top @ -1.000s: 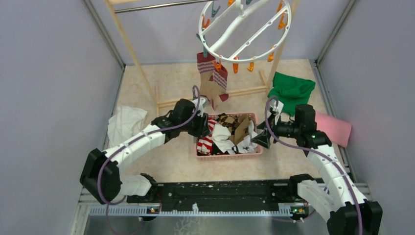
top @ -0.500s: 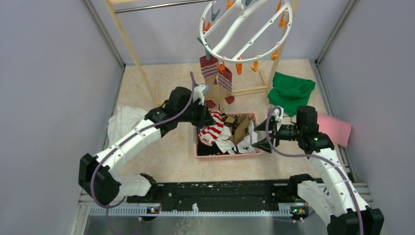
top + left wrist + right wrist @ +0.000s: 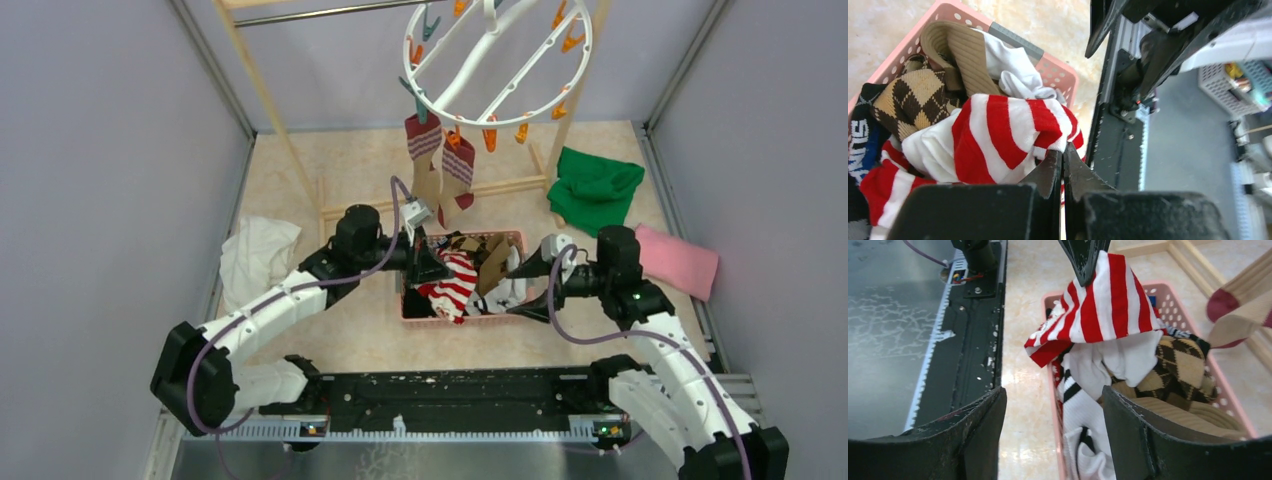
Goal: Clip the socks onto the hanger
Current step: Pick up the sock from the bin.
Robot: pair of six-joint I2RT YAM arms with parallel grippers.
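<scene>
Two arms meet over the pink basket (image 3: 470, 320), which sits mid-counter just ahead of the black base rail (image 3: 450, 395).

Edges/room:
- Grey walls close the counter (image 3: 330, 190) on the left, right and far sides.
- Wooden rack frame (image 3: 265, 90) stands at the back; its low rail crosses just behind the basket.
- Left of the basket: bare counter, then a white cloth (image 3: 255, 255) near the left wall.
- Right of the basket: green cloth (image 3: 597, 185) and pink cloth (image 3: 680, 260), both by the right wall.
- Hanger (image 3: 505, 123) hangs from the rack, above and behind the basket. Two tan and maroon socks (image 3: 440, 170) are pegged to its near-left rim, their toes dangling just behind the left pincer (whether they touch it I cannot tell).

Pincers:
- Left pincer (image 3: 1064, 157): jaws together, clamped on an edge of the red-and-white striped sock (image 3: 998, 135). The sock is lifted above the pile, and its free end drapes down onto the other socks.
- Right pincer (image 3: 1053, 390): jaws wide apart, nothing between them. It is level with the basket's right end and faces the striped sock without touching it.

Basket contents: brown argyle sock (image 3: 1183, 360), tan ribbed sock (image 3: 963, 50) and white sock with black bands (image 3: 1078, 405), heaped together under the striped one.
</scene>
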